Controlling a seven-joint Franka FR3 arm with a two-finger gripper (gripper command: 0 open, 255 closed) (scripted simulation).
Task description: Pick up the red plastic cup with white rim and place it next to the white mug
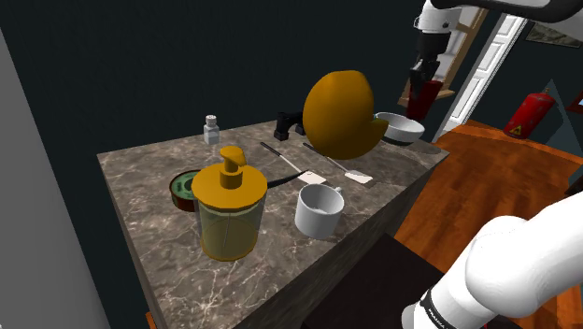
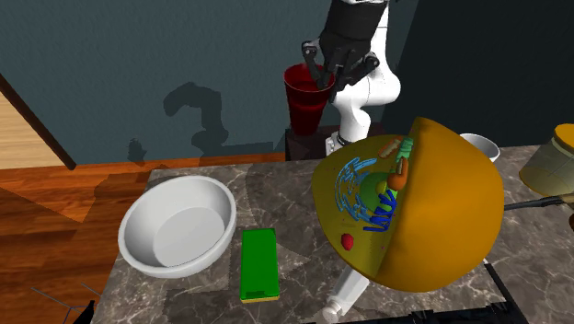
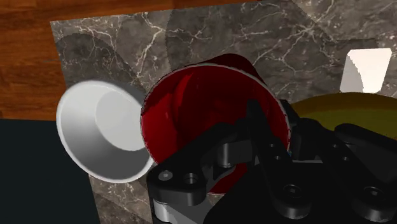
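The red cup point(image 1: 420, 96) with a thin white rim hangs in the air beyond the counter's far end, off to the side of the white bowl point(image 1: 400, 128). My black gripper point(image 1: 426, 67) is shut on the cup's rim, one finger inside and one outside. In the wrist view the red cup point(image 3: 197, 121) is tilted under the gripper point(image 3: 277, 124), beside the bowl point(image 3: 102, 137) and the counter's edge. In the second exterior view the gripper point(image 2: 336, 66) clasps the red cup point(image 2: 304, 97). The white mug point(image 1: 319, 209) stands upright near the counter's front edge, apart from the cup.
A large orange half-sphere model point(image 1: 346, 114) stands between the cup and the mug. A yellow soap dispenser point(image 1: 229, 210), a small bottle point(image 1: 212, 129), two flat utensils point(image 1: 313, 176) and a green sponge point(image 2: 259, 263) lie on the marble counter point(image 1: 140, 234). Wooden floor point(image 1: 504, 178) lies beyond.
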